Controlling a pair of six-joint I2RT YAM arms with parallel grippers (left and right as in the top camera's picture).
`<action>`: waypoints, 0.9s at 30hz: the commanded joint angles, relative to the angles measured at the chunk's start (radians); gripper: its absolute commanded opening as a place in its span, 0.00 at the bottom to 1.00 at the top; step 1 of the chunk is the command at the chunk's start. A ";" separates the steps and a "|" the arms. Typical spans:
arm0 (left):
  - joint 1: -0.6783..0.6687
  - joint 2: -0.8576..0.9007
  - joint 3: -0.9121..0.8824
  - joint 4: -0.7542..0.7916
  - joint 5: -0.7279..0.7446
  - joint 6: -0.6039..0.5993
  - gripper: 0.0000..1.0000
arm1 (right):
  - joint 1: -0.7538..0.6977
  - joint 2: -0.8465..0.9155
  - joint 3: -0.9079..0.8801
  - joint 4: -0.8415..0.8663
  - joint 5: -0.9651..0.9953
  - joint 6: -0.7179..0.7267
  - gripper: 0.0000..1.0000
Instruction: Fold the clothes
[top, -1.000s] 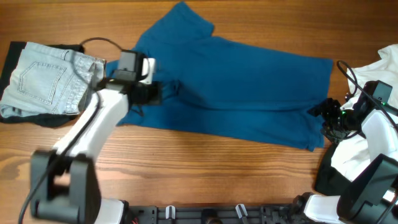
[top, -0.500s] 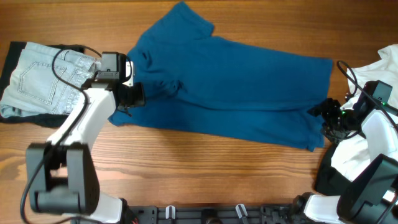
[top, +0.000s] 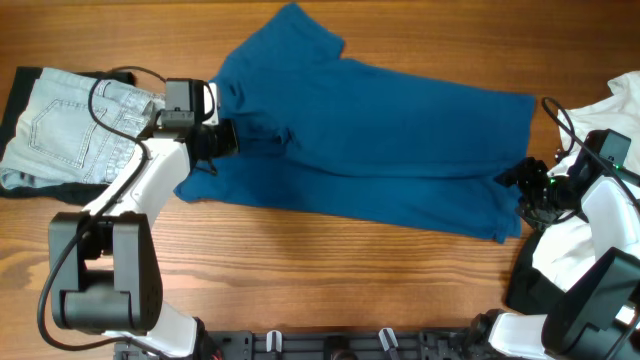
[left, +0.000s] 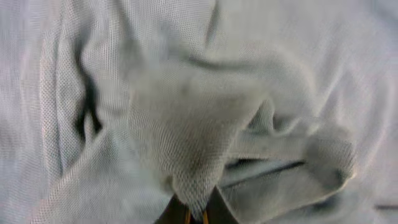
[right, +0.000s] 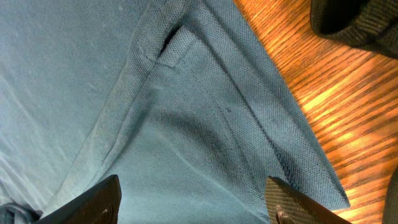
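A large deep-blue short-sleeved shirt (top: 380, 140) lies spread across the middle of the wooden table. My left gripper (top: 222, 138) is at the shirt's left end near the collar, shut on a pinched fold of the shirt (left: 186, 149), which fills the left wrist view. My right gripper (top: 522, 180) hovers over the shirt's lower right corner, open and empty. In the right wrist view its fingers (right: 193, 202) straddle the hem of the shirt (right: 186, 124) just above the fabric.
Folded light-blue jeans (top: 70, 130) on a dark garment lie at the far left. White cloth (top: 625, 100) lies at the right edge near the right arm. Bare wood (top: 330, 270) runs along the front. A dark knitted item (right: 354, 18) shows top right in the right wrist view.
My left gripper moved slightly left at the shirt's left end, then closed on the fabric. The right arm has not moved.
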 joint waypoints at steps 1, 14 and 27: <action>0.005 -0.029 0.010 0.061 -0.056 -0.014 0.04 | -0.006 -0.019 0.015 0.006 -0.016 0.000 0.74; 0.005 -0.009 0.010 0.173 -0.064 -0.118 0.52 | -0.006 -0.019 0.015 0.006 -0.016 -0.001 0.75; -0.191 0.011 0.009 0.071 0.037 -0.001 0.46 | -0.006 -0.019 0.015 0.013 -0.015 0.000 0.75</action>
